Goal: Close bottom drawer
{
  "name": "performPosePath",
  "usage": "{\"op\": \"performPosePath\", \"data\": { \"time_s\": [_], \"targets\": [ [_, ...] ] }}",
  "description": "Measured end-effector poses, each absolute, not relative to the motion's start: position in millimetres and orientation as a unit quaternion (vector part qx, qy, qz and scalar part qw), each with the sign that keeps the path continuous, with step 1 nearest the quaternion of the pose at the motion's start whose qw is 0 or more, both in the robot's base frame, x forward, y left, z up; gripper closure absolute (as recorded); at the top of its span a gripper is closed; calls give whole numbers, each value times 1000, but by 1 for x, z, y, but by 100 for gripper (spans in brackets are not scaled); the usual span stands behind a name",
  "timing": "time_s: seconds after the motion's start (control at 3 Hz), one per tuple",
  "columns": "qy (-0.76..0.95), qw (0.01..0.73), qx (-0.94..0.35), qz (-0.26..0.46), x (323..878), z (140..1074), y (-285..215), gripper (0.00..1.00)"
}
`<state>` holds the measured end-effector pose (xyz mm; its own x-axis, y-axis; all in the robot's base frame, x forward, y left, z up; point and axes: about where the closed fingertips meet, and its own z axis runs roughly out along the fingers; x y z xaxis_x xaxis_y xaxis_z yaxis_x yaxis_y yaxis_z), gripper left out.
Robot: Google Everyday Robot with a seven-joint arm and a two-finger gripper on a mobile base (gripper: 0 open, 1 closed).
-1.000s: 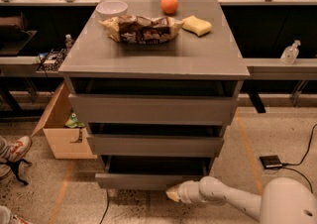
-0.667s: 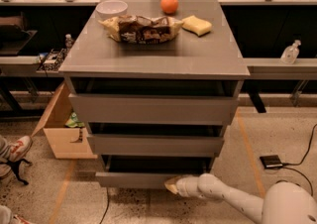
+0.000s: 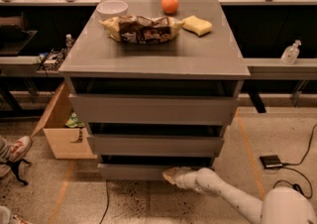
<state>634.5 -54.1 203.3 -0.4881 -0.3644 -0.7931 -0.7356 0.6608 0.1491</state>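
The bottom drawer (image 3: 131, 171) is the lowest of three grey handleless drawers in the cabinet. Its flat front stands only slightly out from the cabinet, with a dark gap above it. My gripper (image 3: 170, 175) is at the end of the white arm that reaches in from the lower right. It is low near the floor and its tip is against the right part of the bottom drawer's front.
On the cabinet top (image 3: 89, 54) lie a white bowl (image 3: 112, 8), an orange (image 3: 170, 4), a snack bag (image 3: 143, 28) and a yellow sponge (image 3: 197, 25). An open cardboard box (image 3: 62, 129) stands left of the cabinet. A person's shoe (image 3: 14, 151) is at far left. A cable and small black box (image 3: 272, 161) lie on the floor at right.
The gripper has pushed forward against the bottom drawer's front, and the drawer has slid further into the cabinet. The view has not changed.
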Motion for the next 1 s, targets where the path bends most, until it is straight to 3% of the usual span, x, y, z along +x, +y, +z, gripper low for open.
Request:
{"op": "performPosePath", "data": {
  "time_s": [0.67, 1.0],
  "targets": [
    [820, 392, -334, 249, 651, 206, -51, 100],
    [828, 360, -347, 253, 639, 195, -49, 100]
  ]
}}
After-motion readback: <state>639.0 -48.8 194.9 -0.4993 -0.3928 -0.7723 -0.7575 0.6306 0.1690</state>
